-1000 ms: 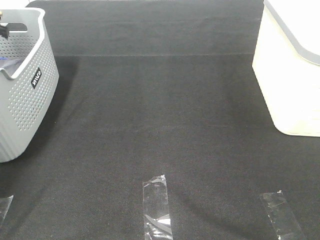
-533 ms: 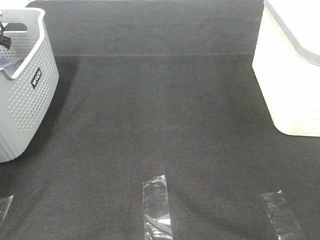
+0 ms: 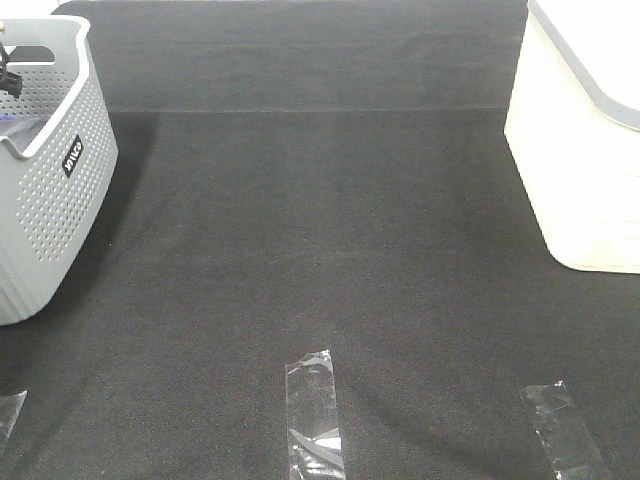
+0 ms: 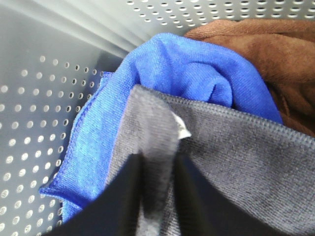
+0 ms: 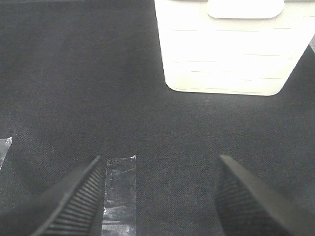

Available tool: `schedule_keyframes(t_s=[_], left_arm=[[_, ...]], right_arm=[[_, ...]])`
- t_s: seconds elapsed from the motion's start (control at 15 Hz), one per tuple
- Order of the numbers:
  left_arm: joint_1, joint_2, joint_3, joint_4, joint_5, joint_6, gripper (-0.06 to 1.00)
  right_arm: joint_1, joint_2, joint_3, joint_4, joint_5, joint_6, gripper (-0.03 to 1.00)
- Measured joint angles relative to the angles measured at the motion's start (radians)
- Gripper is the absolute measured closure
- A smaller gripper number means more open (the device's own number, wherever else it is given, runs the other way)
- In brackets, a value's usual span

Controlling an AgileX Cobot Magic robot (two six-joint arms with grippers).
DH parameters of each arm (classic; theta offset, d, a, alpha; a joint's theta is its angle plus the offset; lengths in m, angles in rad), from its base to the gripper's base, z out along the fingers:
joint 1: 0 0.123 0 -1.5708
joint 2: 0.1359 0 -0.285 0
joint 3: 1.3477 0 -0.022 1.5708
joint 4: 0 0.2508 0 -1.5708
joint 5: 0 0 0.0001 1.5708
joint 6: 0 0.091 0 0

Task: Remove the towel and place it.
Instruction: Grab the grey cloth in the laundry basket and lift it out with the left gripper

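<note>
The towel (image 4: 236, 147) lies inside the grey perforated basket (image 4: 39, 98), on top of the other cloths there. Its slate-grey terry is bunched into a raised fold with a stitched hem running across it and a small white tag (image 4: 183, 132) at the crest. The left gripper (image 4: 157, 162) is down in the basket with its two dark fingers pressed in on either side of that fold, so it is pinching the towel. Just beyond the fold, nearer the basket's wall, sits a bright blue cloth (image 4: 182, 73), partly tucked under the towel. A brown cloth (image 4: 266, 44) lies beside the blue one against the perforated side. Seen from the high camera, the basket (image 3: 50, 200) stands at the edge of the black mat (image 3: 320, 220). The white bin (image 3: 580, 160) is well apart from the basket, on the far side of the mat. The right gripper (image 5: 158, 160) hangs above the mat, outside the basket, with its ribbed fingers spread wide and nothing between them. A strip of clear tape (image 5: 119, 187) lies on the mat beneath it.
</note>
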Motion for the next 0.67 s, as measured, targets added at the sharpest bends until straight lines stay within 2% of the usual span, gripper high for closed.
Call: schedule_keyframes(t_s=[0.13, 0.4, 0.67], left_arm=[[0.000, 0.000, 0.000, 0.000, 0.000, 0.003, 0.94], [0.000, -0.003, 0.000, 0.000, 0.002, 0.003, 0.94], [-0.014, -0.104, 0.000, -0.001, 0.006, 0.018, 0.94]], right_arm=[[0.000, 0.000, 0.000, 0.000, 0.000, 0.000, 0.35], [0.000, 0.000, 0.000, 0.000, 0.000, 0.000, 0.35], [0.000, 0.000, 0.000, 0.000, 0.000, 0.000, 0.35]])
